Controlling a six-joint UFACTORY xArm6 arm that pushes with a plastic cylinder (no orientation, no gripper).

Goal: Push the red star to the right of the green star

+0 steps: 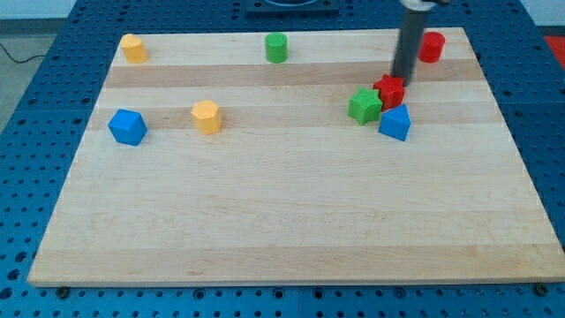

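The red star [389,91] lies on the wooden board at the view's upper right. It touches the green star [364,105], which sits just to its lower left. A blue block [395,122] sits just below the red star, touching or nearly touching both. My rod comes down from the view's top, and my tip [402,79] stands right at the red star's upper right edge.
A red cylinder [432,46] stands near the board's top right corner. A green cylinder [277,48] is at top centre and a yellow block [133,48] at top left. A blue block [128,126] and a yellow block [206,116] lie at the left.
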